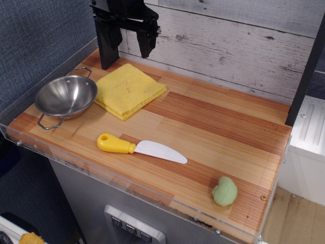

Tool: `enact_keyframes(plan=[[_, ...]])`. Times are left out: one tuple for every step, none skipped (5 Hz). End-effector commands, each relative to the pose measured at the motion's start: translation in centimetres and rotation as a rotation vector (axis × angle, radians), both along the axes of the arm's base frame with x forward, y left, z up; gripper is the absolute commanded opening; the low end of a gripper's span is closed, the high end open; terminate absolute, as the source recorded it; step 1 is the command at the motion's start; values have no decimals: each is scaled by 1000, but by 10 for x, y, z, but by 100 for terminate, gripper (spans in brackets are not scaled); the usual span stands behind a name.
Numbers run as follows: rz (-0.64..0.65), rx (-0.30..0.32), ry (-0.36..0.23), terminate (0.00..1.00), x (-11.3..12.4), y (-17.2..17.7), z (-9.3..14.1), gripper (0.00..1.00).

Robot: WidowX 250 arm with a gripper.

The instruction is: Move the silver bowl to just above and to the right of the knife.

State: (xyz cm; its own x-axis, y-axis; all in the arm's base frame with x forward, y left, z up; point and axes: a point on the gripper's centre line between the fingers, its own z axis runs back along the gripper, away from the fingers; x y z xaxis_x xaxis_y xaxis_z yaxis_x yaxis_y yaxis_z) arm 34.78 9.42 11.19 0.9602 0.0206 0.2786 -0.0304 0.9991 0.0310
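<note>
A: Silver bowl (66,95) position?
B: Left end of counter (218,132), touching yellow cloth (130,89); knife (141,148) apart, nearer front.
A: Tool (127,46)?
B: Fingers spread, empty, raised at the back.

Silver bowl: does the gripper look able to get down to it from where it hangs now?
Probably yes. The gripper hangs open above the table's back left, and the silver bowl sits uncovered near the left edge. The yellow cloth lies beside the bowl, not over it.
</note>
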Motion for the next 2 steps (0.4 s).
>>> enact_keyframes(plan=[[0,0,0,0,0,0,0,100],[-41,51,17,0,-14,6,1,100]])
